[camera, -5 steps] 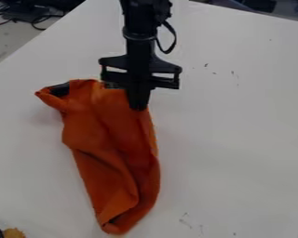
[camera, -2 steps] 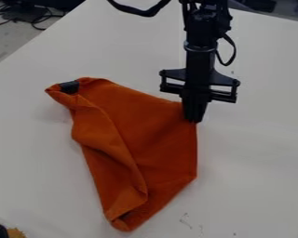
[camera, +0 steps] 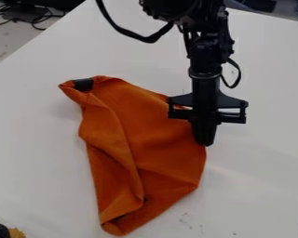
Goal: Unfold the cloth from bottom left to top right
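My gripper [camera: 205, 142] hangs over the right side of the orange cloth [camera: 158, 144], its fingers closed together on the cloth's right edge. The cloth's right part is spread in a broad sheet up to that edge. Along its left side a long fold runs from the upper left down to the narrow bottom end. A dark patch shows at the cloth's upper left corner, where the fabric is curled over.
The white table [camera: 263, 162] extends around the cloth on all sides. At the bottom left corner is a black and yellowish object [camera: 16, 233]. Cables [camera: 33, 18] lie beyond the table's upper left edge.
Holding the cloth's edge, my gripper has moved right, then a little down. The right part of the cloth has opened out to the right, and its upper left corner has shifted slightly right.
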